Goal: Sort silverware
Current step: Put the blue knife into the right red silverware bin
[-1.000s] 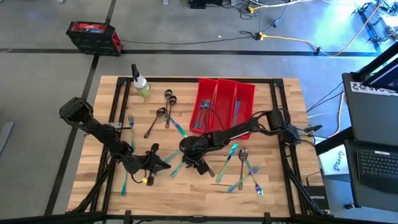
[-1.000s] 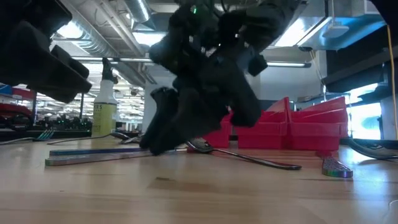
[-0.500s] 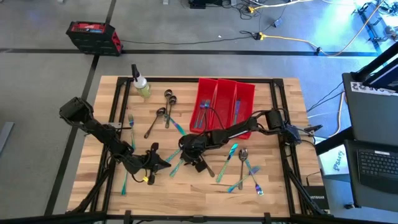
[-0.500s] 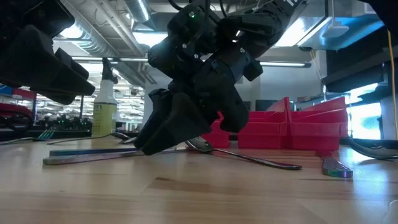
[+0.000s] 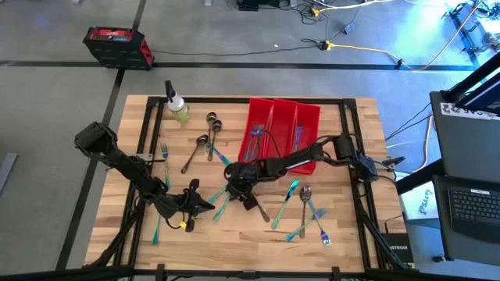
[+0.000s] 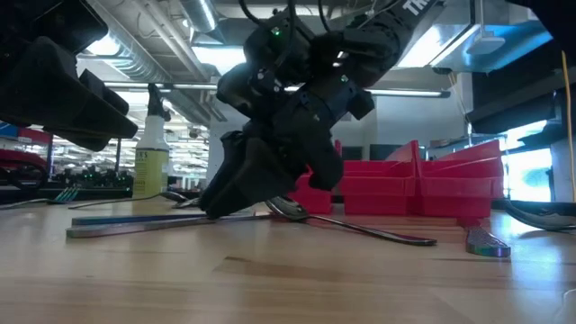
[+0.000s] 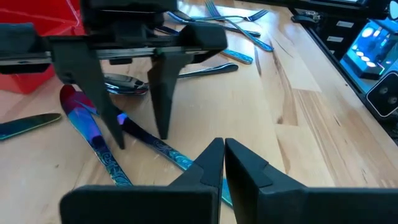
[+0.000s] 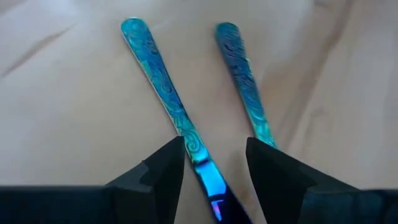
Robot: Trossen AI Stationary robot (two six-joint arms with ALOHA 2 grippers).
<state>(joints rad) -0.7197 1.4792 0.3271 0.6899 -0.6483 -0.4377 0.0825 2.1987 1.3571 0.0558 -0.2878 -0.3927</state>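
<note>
Wooden slats form the pale table, seen from above on a grey workshop floor, with thin iridescent blue-teal forks and knives and dark silver-grey spoons, the silverware, scattered across it and a few already in the long red plastic bins at the far edge. At centre the right gripper reaches low over a cluster of pieces; the left gripper waits just beside, fingers pressed together. From table height, the right gripper touches down on a flat blue handle. Its own wrist camera shows spread dark fingers straddling one iridescent blue handle, a second handle lying close alongside. Likely risk: closing could nudge or catch that neighbour, or the thin handle could slip flat against the wood. Compared with a second ago, the right gripper has shifted slightly toward the bins and tilted; the left has stayed put.
</note>
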